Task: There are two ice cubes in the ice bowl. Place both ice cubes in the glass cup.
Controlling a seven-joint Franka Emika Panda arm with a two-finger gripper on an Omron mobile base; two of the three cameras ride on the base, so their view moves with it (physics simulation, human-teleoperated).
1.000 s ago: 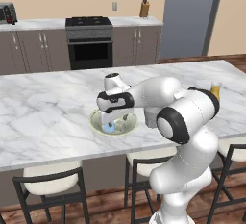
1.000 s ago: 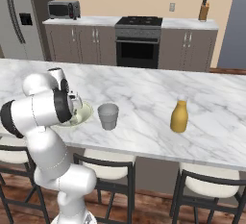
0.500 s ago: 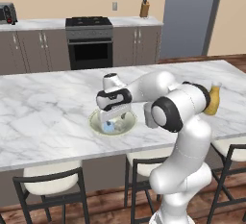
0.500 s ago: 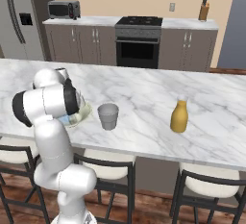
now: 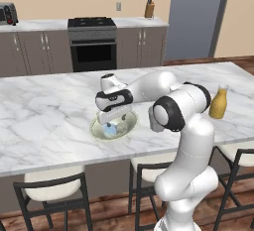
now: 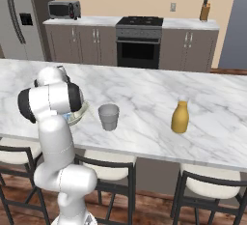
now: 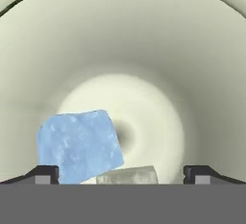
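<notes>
While the arm has risen a little, wide fingers [image 7: 120, 177] straddle an ice cube [image 7: 79, 146]

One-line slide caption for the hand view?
Open gripper low inside the ice bowl, a greyish ice cube between its fingertips.

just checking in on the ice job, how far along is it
Nothing looks delivered yet: the glass cup stands apart from the ice bowl with no cube visible in it. In hand: the gripper is down inside the bowl, jaws spread wide, with a blue ice cube by the left tip and a paler cube between the tips. Left: grasping, then carrying both cubes to the cup.
</notes>
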